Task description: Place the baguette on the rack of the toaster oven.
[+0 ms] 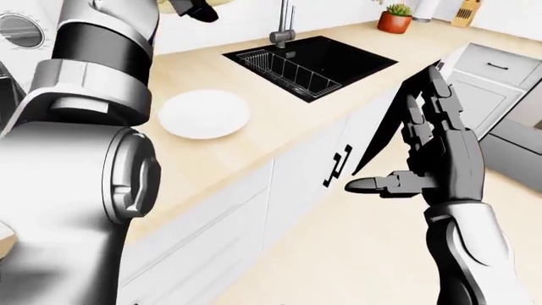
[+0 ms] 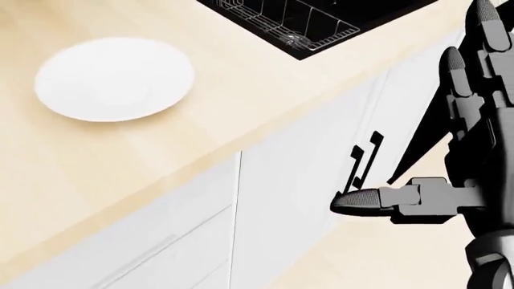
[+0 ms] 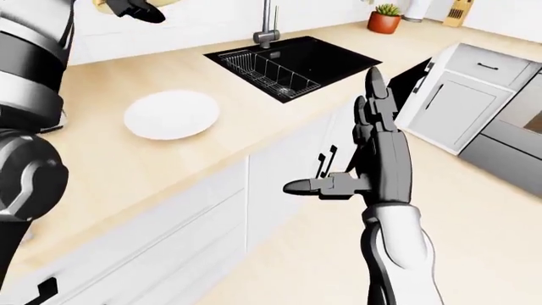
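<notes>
Showing one plate (image 2: 112, 78), one sink (image 1: 313, 60) (black), right robot hand (image 3: 373, 159) splayed.

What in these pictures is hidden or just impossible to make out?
- Toaster oven: in no view.
- Left robot hand: cut off by the top edge of the right-eye view; a tan thing shows beside it, too little to call a baguette or confirm a grip.
- Counter: its left part is hidden by the robot's left arm in the left-eye view.
- Sink: cut by the head view's top edge.

We see a light wooden counter (image 3: 195, 159). White plate (image 3: 171, 114) lies on it, left of the black sink (image 3: 297, 63); potted plant (image 3: 384, 19) stands beyond the sink.
</notes>
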